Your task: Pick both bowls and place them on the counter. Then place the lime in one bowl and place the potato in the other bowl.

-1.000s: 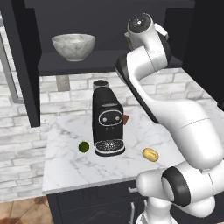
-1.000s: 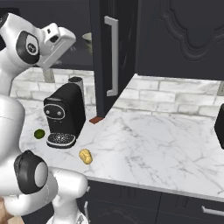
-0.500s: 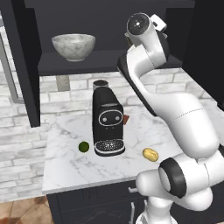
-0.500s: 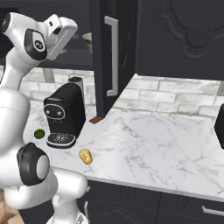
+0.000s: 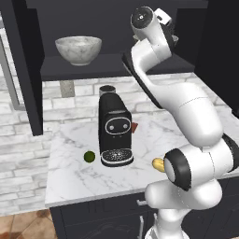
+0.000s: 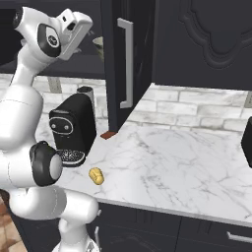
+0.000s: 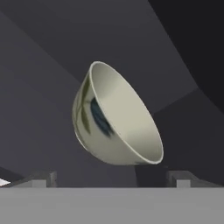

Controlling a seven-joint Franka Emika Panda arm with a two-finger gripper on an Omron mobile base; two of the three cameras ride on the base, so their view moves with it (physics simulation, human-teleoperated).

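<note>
1. Since the earlier frames the arm has swung its wrist further toward the shelf; the bowls, lime and potato have not shifted.
2. Olive-beige bowl [image 7: 116, 118] sits dead ahead of the tool [image 7: 111, 179], just beyond the fingertips [image 7: 43, 178], centred between them. In the hand view it looks tipped, because the hand is rolled.
3. Tool: jaws wide, nothing held, no contact with the bowl yet.
4. Key relation: the bowl lies straight along the approach axis, its rim on the right-hand fingertip's side. My guess is the next move is a short advance to straddle the wall.
5. Marbled bowl [image 5: 78, 49] is on the same shelf [image 5: 79, 70], well off to the tool's side, untouched.
6. Lime [image 5: 89, 157] and potato [image 6: 96, 175] are below the tool on the desk [image 6: 187, 167], either side of the coffee machine [image 5: 115, 130].
</note>
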